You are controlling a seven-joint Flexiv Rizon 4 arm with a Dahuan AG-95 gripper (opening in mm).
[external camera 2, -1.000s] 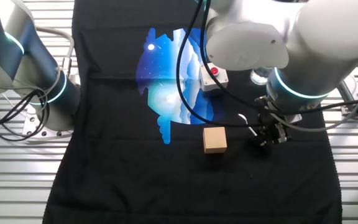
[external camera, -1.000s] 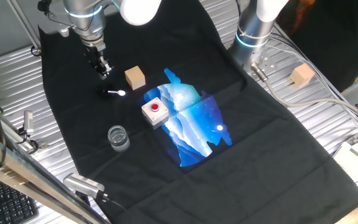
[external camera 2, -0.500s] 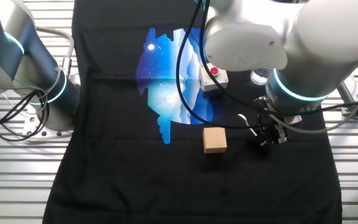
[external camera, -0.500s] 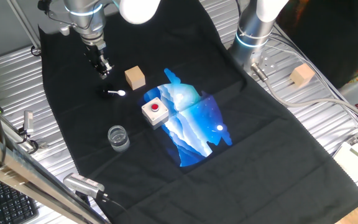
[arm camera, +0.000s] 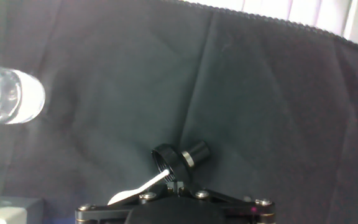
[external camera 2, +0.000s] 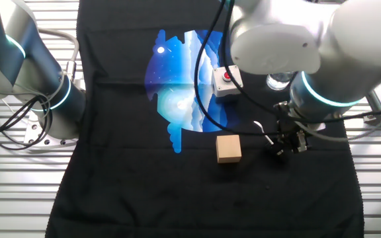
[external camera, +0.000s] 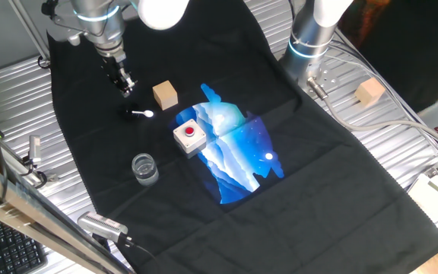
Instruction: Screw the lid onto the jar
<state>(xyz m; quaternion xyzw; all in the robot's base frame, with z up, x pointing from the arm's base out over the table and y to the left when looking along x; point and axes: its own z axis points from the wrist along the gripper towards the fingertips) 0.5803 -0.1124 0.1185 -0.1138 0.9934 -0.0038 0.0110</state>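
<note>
The gripper (external camera: 127, 87) hangs over the far left part of the black cloth (external camera: 333, 175), pointing down, above the fabric and touching nothing. From the fixed views its fingers look close together, but whether they are apart or closed cannot be told. Nothing is seen held between them.

The lid (external camera: 141, 114) lies on the cloth just on the near side of the gripper, apart from it. A whitish patch shows at its right end, with a dark part to the left. How it is tilted cannot be told.

The jar (external camera: 144, 168) stands upright and uncapped on the cloth, well nearer than the lid and apart from it. In the hand view it shows as a clear, blurred cylinder at the top left edge.

A wooden cube (external camera: 165, 95) sits to the right of the gripper, a little farther back than the lid. A white box (external camera: 189, 136) with a red button on top rests to the right of the jar, at the left edge of the blue print (external camera: 238, 152) on the cloth. A second cube (external camera: 369, 91) lies far right, off the cloth, on the ribbed metal table (external camera: 21, 99).
</note>
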